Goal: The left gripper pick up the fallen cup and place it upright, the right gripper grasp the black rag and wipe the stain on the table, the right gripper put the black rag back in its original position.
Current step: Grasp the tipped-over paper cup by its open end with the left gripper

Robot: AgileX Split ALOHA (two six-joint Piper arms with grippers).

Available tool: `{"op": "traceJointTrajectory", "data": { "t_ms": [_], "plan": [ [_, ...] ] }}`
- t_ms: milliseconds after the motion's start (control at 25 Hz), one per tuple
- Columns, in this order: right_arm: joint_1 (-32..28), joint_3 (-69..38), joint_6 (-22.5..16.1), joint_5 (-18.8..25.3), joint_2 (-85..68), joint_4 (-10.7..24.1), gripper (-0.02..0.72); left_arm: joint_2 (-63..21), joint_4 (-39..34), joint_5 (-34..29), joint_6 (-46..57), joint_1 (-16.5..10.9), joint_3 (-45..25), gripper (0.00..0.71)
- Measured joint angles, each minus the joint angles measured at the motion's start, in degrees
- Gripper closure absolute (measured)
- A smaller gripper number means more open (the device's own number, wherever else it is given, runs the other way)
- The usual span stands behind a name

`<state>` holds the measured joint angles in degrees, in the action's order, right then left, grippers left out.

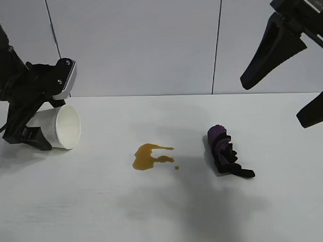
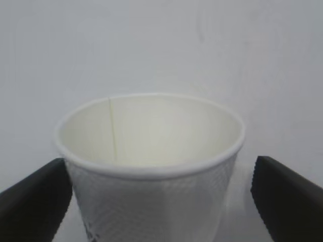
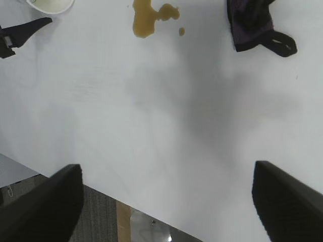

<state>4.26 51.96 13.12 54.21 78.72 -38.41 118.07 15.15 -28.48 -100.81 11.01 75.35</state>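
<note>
Cup (image 1: 63,126) lies on its side at the bench's (image 1: 74,209) left, left end effector (image 1: 25,135) spread wide around it, not gripping. Stain (image 1: 148,156) unwiped, rag (image 1: 225,150) untouched; right end effector (image 1: 288,90) hangs open above. Everything's left.

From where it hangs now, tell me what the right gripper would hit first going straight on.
Probably bare table. The open right gripper points at empty white surface, short of the rag and stain; depth is uncertain.
</note>
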Motion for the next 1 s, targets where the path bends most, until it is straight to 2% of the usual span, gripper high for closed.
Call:
{"op": "traceJointTrajectory", "data": {
  "t_ms": [520,720,1000],
  "plan": [
    [0.0,0.0,0.0,-0.1,0.0,-0.14,0.075,2.06,0.0,1.51,0.07,0.0,0.0,0.018],
    [0.0,0.0,0.0,-0.16,0.0,-0.14,0.075,2.06,0.0,1.68,0.02,0.0,0.0,0.156],
    [0.0,0.0,0.0,-0.38,0.0,-0.14,0.075,1.6,1.37,1.68,1.09,0.0,0.0,0.182]
  ]
}}
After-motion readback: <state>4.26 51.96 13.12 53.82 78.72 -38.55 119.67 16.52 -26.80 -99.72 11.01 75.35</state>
